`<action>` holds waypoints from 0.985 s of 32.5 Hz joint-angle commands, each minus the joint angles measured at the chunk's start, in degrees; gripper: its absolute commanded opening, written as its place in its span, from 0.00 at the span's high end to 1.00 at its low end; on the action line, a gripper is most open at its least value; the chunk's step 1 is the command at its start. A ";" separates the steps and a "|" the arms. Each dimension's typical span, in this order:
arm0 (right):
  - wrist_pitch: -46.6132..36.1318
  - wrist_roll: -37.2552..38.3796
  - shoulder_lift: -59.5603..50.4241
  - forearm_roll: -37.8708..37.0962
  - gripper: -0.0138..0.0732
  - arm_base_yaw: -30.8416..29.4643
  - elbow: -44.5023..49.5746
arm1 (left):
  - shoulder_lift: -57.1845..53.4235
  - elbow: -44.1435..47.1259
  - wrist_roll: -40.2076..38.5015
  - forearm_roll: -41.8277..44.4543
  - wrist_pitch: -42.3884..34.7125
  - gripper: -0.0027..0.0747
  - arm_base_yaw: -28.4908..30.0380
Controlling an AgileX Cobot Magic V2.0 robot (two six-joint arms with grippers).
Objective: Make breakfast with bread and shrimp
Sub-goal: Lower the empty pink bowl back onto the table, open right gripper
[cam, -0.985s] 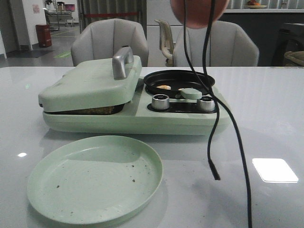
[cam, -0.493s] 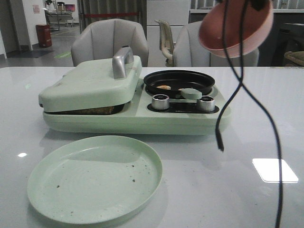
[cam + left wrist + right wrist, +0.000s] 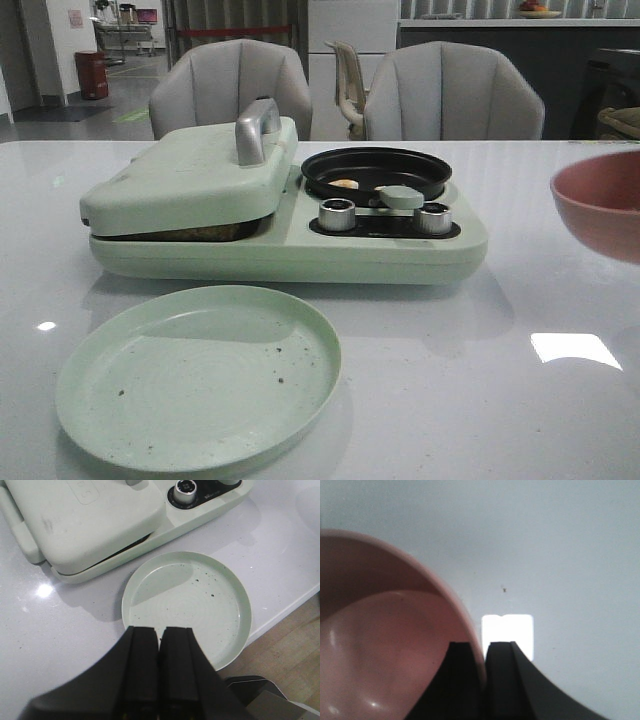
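Note:
A pale green breakfast maker [image 3: 280,240] stands on the white table, its lid [image 3: 190,175] down; a browned edge of bread [image 3: 200,233] shows under the lid. A small pale shrimp [image 3: 344,184] lies in its round black pan [image 3: 376,168]. My right gripper [image 3: 480,647] is shut on the rim of an empty pink bowl [image 3: 385,645], which shows at the right edge of the front view [image 3: 603,205]. My left gripper [image 3: 160,632] is shut and empty, above the near edge of the empty green plate [image 3: 187,605].
The green plate [image 3: 200,375] lies in front of the maker, with dark crumbs on it. Two silver knobs [image 3: 338,214] and a pale green knob [image 3: 402,196] sit on the maker's right half. Grey chairs [image 3: 455,95] stand behind the table. The table's edge [image 3: 280,615] is close to the plate.
The pink bowl has moved from high above the pan down to the right edge of the table. The dangling black cables have left the view.

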 commanded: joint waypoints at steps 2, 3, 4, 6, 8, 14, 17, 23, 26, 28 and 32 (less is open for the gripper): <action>-11.36 -4.80 -2.87 7.93 0.79 -5.43 6.69 | -0.86 -1.46 -0.30 -2.11 -2.91 0.84 -0.35; -13.02 -4.80 -2.87 8.12 0.79 -6.22 7.79 | -0.86 -1.46 -0.30 -2.11 -2.91 0.84 -0.35; -14.01 -4.80 -2.87 8.12 0.79 -6.67 8.78 | -0.86 -1.46 -0.30 -2.11 -2.91 0.84 -0.35; -15.70 -4.80 -2.87 7.92 0.79 -7.32 10.47 | -0.86 -1.46 -0.30 -2.11 -2.91 0.84 -0.35; -16.76 -4.80 -2.87 7.64 0.79 -7.52 11.43 | -0.86 -1.46 -0.30 -2.11 -2.91 0.84 -0.35; -18.77 -4.80 -2.43 7.21 0.76 -7.58 12.03 | -0.86 -1.46 -0.30 -2.11 -2.91 0.84 -0.35; -18.82 -4.80 -1.98 7.21 0.73 -7.58 12.03 | -0.86 -1.46 -0.30 -2.11 -2.91 0.84 -0.35; -18.87 -4.80 -0.55 6.45 0.66 -7.58 12.03 | -0.86 -1.46 -0.30 -2.11 -2.91 0.84 -0.35; -19.01 -4.80 0.28 6.38 0.61 -7.58 12.03 | -0.86 -1.46 -0.30 -2.11 -2.91 0.84 -0.35; -19.06 -4.80 0.65 6.38 0.55 -7.58 12.03 | -0.86 -1.46 -0.30 -2.11 -2.91 0.84 -0.35; -19.01 -4.80 0.78 6.38 0.40 -7.58 12.03 | -0.86 -1.46 -0.30 -2.11 -2.91 0.84 -0.35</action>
